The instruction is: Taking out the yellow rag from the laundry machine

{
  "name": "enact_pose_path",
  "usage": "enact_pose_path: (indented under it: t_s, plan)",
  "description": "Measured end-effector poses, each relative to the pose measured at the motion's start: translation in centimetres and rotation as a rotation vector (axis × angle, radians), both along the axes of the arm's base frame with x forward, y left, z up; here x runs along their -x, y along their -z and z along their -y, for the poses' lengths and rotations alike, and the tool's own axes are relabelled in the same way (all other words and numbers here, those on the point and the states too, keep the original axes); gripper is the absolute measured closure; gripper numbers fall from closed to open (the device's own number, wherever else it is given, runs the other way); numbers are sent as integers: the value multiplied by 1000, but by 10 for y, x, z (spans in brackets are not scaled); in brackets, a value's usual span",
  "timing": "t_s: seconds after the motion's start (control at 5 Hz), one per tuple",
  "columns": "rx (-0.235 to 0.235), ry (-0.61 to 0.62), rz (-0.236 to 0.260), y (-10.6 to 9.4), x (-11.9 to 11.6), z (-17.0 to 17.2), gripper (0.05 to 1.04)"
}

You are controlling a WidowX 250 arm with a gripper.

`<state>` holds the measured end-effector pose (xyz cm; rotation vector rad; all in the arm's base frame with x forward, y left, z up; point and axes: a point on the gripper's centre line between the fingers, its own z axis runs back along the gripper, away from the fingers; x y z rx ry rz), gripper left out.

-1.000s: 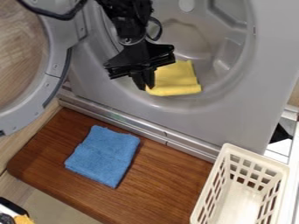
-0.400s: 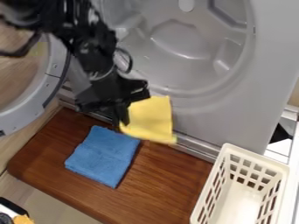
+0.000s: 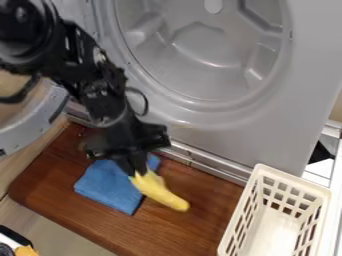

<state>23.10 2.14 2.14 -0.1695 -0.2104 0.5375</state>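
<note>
Your gripper (image 3: 135, 171) has the yellow rag (image 3: 159, 191) pinched by one end between its fingertips, above the wooden board (image 3: 200, 220) in front of the laundry machine (image 3: 267, 120). You have the rag outside the drum (image 3: 207, 45), slanting down toward the basket side, over the blue cloth's (image 3: 110, 186) right part in this view, well apart from the white basket (image 3: 257, 175).

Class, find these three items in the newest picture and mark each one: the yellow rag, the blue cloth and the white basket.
Yellow rag (image 3: 159, 191): camera view, middle of its hanging part.
Blue cloth (image 3: 108, 187): camera view, its uncovered left portion.
White basket (image 3: 291, 178): camera view, its upper rim.
</note>
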Motion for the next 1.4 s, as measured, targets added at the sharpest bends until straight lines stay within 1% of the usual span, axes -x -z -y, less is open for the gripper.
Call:
enact_pose_path:
  t_s: [0.2,0.4,0.6,0.8,1.0,1.2,1.4]
  plan:
    - [-7,77,-29,14,9,18,1016]
    - [-28,120,-44,25,13,30,1016]
    - [-49,130,-50,28,14,39,988]
    - [-57,139,-93,37,21,43,821]
    - [-67,138,-113,38,25,47,536]
    - [-83,129,-122,38,27,45,223]
    - [-81,119,-135,38,28,45,74]
